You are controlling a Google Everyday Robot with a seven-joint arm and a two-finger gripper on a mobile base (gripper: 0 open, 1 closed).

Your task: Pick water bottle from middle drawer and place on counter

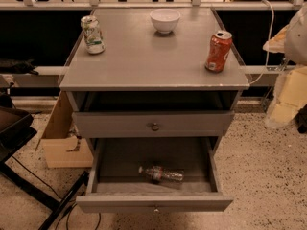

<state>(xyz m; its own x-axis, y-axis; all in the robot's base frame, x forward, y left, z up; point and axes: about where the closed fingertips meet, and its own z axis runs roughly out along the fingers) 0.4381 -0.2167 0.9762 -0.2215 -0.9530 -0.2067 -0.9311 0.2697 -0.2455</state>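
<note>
The grey cabinet (153, 123) stands in the middle of the view, and everything here is placed against it. Its lowest front, the middle drawer (154, 202), is pulled out towards the camera. The water bottle (160, 174) lies on its side on the drawer floor, near the front wall and about midway across the cabinet's width. Its long axis runs roughly side to side, and its paler end points to the cabinet's left side. Nothing touches the bottle.

The gripper (283, 104) appears to be the pale, blurred shape at the picture's right edge, out beyond the cabinet's right side. It sits at about the height of the cabinet's top and upper drawer. It is well apart from the bottle, higher than it and off to the right. The gripper is open, and nothing can be seen in its hold.

The cabinet's flat top, the surface (144, 66), carries three things. A white-green can (92, 34) stands by its left edge, a white bowl (165, 19) sits at the back middle, and a red soda can (218, 51) stands by its right edge. Above the open drawer, the upper drawer (120, 123) is closed, with its round knob (155, 126) centred. A cardboard box (62, 143) rests on the speckled floor (268, 176) against the cabinet's left side.
</note>
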